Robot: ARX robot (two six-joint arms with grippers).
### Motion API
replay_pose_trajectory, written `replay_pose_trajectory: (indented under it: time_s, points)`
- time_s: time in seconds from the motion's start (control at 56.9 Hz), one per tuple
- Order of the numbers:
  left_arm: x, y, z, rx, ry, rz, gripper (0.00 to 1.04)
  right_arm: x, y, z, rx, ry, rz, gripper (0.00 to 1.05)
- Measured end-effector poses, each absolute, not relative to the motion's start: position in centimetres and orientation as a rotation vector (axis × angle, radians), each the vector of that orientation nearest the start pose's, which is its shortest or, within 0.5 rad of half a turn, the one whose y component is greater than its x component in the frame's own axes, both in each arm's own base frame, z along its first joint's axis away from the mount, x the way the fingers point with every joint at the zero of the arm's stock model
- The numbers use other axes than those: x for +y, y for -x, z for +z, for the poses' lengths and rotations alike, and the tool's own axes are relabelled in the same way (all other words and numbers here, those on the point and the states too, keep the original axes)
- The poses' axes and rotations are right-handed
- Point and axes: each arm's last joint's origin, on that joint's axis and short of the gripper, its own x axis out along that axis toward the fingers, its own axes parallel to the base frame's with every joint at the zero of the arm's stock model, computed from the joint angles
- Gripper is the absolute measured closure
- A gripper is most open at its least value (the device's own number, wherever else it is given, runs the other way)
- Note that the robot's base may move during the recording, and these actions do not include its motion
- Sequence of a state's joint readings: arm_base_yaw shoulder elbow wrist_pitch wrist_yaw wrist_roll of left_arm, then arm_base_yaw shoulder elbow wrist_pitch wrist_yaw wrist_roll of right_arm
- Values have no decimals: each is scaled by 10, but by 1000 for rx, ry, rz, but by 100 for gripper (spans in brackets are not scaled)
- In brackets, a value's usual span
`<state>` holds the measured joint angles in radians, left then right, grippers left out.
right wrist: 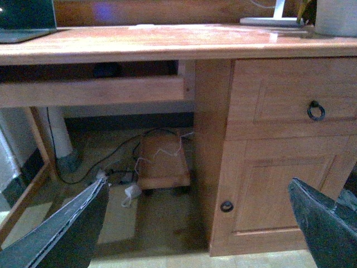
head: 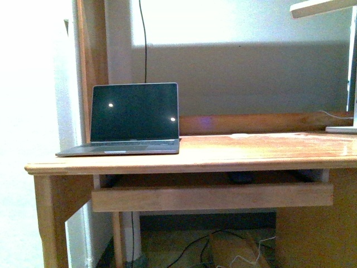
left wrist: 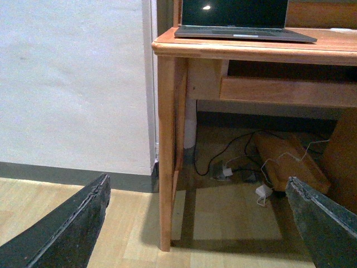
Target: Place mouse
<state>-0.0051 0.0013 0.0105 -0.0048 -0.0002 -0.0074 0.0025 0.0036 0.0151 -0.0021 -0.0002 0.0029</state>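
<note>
The mouse [head: 241, 177] shows as a small dark rounded shape lying in the shadowed pull-out tray [head: 212, 196] under the desktop. The right wrist view shows the mouse [right wrist: 106, 70] as a dark lump behind the tray's front board. My left gripper [left wrist: 198, 180] is open and holds nothing. It hangs low over the floor, short of the desk's left leg [left wrist: 165, 151]. My right gripper [right wrist: 198, 182] is open too and empty, low in front of the desk cabinet. Neither arm appears in the front view.
An open laptop [head: 131, 120] with a dark screen sits at the desktop's left end. A lamp base [head: 341, 129] stands at the far right. The cabinet has a drawer with a ring pull [right wrist: 316, 110] and a door knob [right wrist: 226, 206]. Cables and a wooden box [right wrist: 163, 162] lie under the desk.
</note>
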Motion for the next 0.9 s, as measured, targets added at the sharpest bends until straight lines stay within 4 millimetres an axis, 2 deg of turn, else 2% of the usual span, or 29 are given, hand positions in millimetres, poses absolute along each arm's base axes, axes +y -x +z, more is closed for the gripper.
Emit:
replay_pose_trajectory:
  time_s: [0.176, 0.246, 0.352, 0.475, 0.633, 0.809, 0.826, 0.897]
  points:
    - [0, -97, 167, -4, 7, -5, 8, 0, -97, 168, -9, -3, 3, 8]
    - [0, -100, 164, 100, 69, 58, 8, 0, -97, 168, -9, -3, 2, 8]
    - [2, -109, 162, 146, 94, 15, 8, 0, -97, 168, -9, -3, 3, 8]
    - [7, -127, 175, 119, 76, -55, 8, 0, -97, 168, -9, -3, 3, 8]
    - [8, -167, 194, 62, -87, -170, 8, 0, -97, 168, -9, -3, 3, 8]
    - [2, -231, 202, 40, -387, -286, 8, 0, -97, 168, -9, -2, 3, 8]
    - [0, -251, 202, 36, -497, -315, 8, 0, -97, 168, -9, -3, 3, 8]
    - [-2, -273, 202, 22, -610, -343, 8, 0, -97, 168, -9, -2, 3, 8]
